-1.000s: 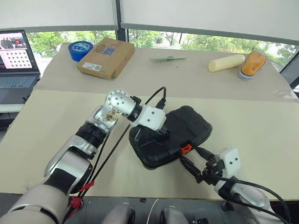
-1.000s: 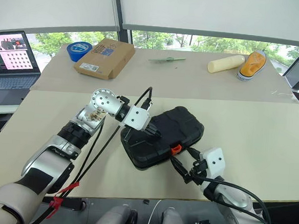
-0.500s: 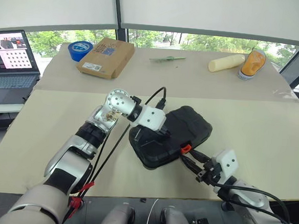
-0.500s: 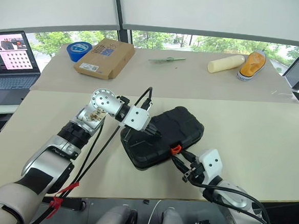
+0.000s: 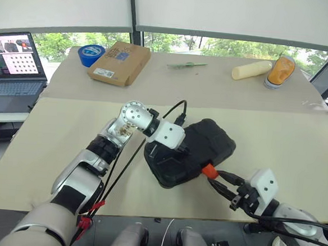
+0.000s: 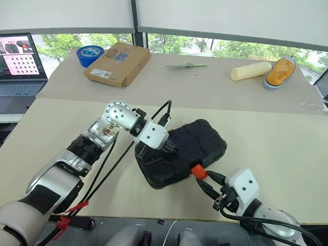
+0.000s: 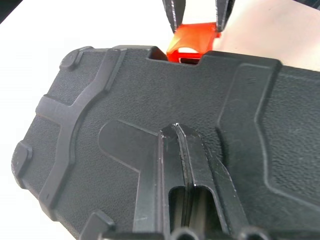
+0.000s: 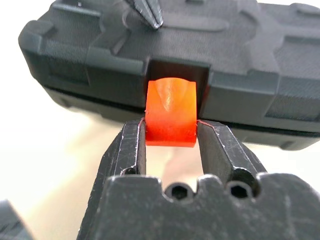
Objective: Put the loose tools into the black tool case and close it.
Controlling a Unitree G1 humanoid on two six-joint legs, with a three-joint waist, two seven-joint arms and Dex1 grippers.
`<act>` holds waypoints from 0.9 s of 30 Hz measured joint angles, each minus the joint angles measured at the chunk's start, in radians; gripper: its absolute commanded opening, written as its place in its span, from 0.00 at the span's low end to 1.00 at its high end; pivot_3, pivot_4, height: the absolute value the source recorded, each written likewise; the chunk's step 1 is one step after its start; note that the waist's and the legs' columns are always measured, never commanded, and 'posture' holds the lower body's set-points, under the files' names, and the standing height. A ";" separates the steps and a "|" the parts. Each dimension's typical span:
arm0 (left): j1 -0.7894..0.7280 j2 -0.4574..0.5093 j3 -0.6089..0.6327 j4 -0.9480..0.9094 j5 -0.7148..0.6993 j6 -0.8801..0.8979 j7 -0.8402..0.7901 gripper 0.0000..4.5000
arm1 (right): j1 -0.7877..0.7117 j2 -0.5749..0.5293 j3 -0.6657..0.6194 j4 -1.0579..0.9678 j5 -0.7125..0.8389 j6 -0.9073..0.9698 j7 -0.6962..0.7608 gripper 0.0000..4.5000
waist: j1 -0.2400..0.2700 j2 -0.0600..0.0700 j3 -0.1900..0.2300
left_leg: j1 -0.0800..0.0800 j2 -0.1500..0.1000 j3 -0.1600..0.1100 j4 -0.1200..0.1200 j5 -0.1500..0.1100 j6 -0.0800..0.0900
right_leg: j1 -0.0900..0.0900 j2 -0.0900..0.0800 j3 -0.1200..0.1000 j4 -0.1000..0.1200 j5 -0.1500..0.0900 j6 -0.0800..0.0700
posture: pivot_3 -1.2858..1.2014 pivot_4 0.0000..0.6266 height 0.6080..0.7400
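Two grippers: both are at work on the black tool case (image 5: 189, 152), one on the lid, one at the latch.
Case position: it lies closed near the front edge of the surface (image 5: 275, 139), set at an angle, with its orange latch (image 5: 208, 170) facing the robot's right arm.
Left gripper (image 6: 169, 147): its fingers are pressed together and rest on top of the lid, seemingly to pin the case so it cannot slide.
Right gripper (image 8: 171, 138): its two fingers are clamped on the sides of the orange latch, which sticks out of the notch in the case's front edge.
Reason for grip: pinching the latch by its flanks gives the arm a handle to pull it outward and unfasten it.
Loose tools: none lie on the surface near the case, but a green one still lies at the far part of the table.
Step in hand: judged to be unfastening the latch, the first part of opening the case.
Bystanders: a cardboard box (image 5: 119, 62) and a blue tape roll (image 5: 91, 54) sit well apart at the far edge.
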 measured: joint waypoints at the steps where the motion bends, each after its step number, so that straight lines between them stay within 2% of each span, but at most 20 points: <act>1: 0.002 -0.001 -0.002 0.000 0.001 -0.005 0.001 0.00 | 0.006 -0.002 0.007 0.013 -0.015 -0.017 0.004 0.28 | 0.001 0.000 0.000 | 0.000 0.000 0.000 0.000 0.000 0.000 | 0.000 0.000 0.000 0.000 0.000 0.000 | 0.52 0.24 0.98; 2: 0.005 -0.001 -0.007 -0.001 0.006 -0.019 0.005 0.00 | 0.006 -0.002 0.015 0.030 -0.021 -0.030 0.005 0.28 | 0.002 0.000 0.000 | 0.001 0.000 0.000 0.000 0.000 0.000 | 0.001 0.000 0.000 0.000 0.000 0.000 | 0.52 0.24 0.98; 4: 0.009 -0.001 -0.015 -0.002 0.014 -0.037 0.011 0.00 | 0.004 -0.001 0.024 0.055 -0.026 -0.038 0.006 0.50 | 0.005 0.001 -0.001 | 0.002 0.000 0.000 0.000 0.000 0.000 | 0.002 0.000 0.000 -0.001 0.000 0.000 | 0.52 0.24 0.98; 7: 0.023 0.010 -0.018 -0.003 0.032 -0.083 0.038 0.00 | 0.028 -0.003 0.056 0.093 -0.051 -0.041 0.022 0.69 | 0.012 0.001 -0.001 | 0.004 0.000 0.000 0.000 0.000 0.001 | 0.004 -0.001 0.000 -0.002 0.000 0.000 | 0.52 0.24 0.98; 11: 0.029 0.012 -0.017 0.000 0.041 -0.100 0.069 0.21 | 0.037 -0.002 0.054 0.111 -0.061 -0.040 0.020 0.70 | 0.015 0.002 -0.003 | 0.007 0.000 0.000 0.001 -0.001 0.001 | 0.009 -0.001 0.000 -0.003 0.000 0.000 | 0.52 0.24 0.98; 13: 0.029 0.010 -0.017 0.000 0.041 -0.100 0.084 0.37 | 0.040 -0.004 0.046 0.104 -0.060 -0.040 0.021 0.58 | 0.017 0.002 -0.003 | 0.010 0.000 -0.002 0.000 -0.001 0.002 | 0.014 0.000 -0.001 -0.005 -0.001 0.001 | 0.52 0.24 0.98; 14: 0.029 0.009 -0.017 0.000 0.041 -0.100 0.088 0.42 | 0.049 -0.006 0.042 0.099 -0.057 -0.040 0.024 0.55 | 0.017 0.002 -0.004 | 0.012 0.000 -0.002 0.000 -0.002 0.002 | 0.016 0.000 -0.001 -0.005 -0.001 0.002 | 0.52 0.24 0.98; 15: 0.027 0.007 -0.016 -0.001 0.041 -0.097 0.092 0.43 | 0.059 -0.011 0.039 0.096 -0.054 -0.040 0.028 0.47 | 0.016 0.002 -0.004 | 0.014 0.000 -0.002 0.000 -0.003 0.002 | 0.017 0.000 -0.001 -0.006 -0.002 0.003 | 0.52 0.24 0.98; 18: 0.028 0.002 -0.016 -0.004 0.039 -0.072 0.082 0.30 | 0.068 -0.016 0.025 0.093 -0.053 -0.032 0.034 0.24 | 0.015 0.002 -0.005 | 0.015 0.000 -0.002 0.000 -0.004 0.003 | 0.018 0.000 0.000 -0.006 -0.002 0.004 | 0.52 0.24 0.98; 21: 0.035 -0.015 -0.018 -0.007 0.031 -0.034 0.062 0.06 | 0.055 -0.021 0.014 0.077 -0.053 -0.022 0.028 0.04 | 0.017 0.002 -0.006 | 0.015 0.000 -0.002 0.001 -0.004 0.003 | 0.017 0.000 -0.001 -0.006 -0.002 0.004 | 0.52 0.24 0.98; 22: 0.034 -0.020 -0.019 -0.009 0.031 -0.022 0.055 0.01 | 0.049 -0.021 0.013 0.074 -0.053 -0.019 0.027 0.00 | 0.018 0.002 -0.006 | 0.015 0.000 -0.002 0.001 -0.004 0.003 | 0.017 0.000 -0.001 -0.006 -0.002 0.004 | 0.52 0.24 0.98; 27: 0.034 -0.027 -0.022 -0.010 0.032 -0.019 0.040 0.01 | 0.021 -0.023 0.014 0.054 -0.053 0.022 0.016 0.00 | 0.020 0.003 -0.006 | 0.015 0.000 -0.002 0.001 -0.005 0.003 | 0.017 -0.001 -0.001 -0.007 -0.003 0.004 | 0.52 0.24 0.98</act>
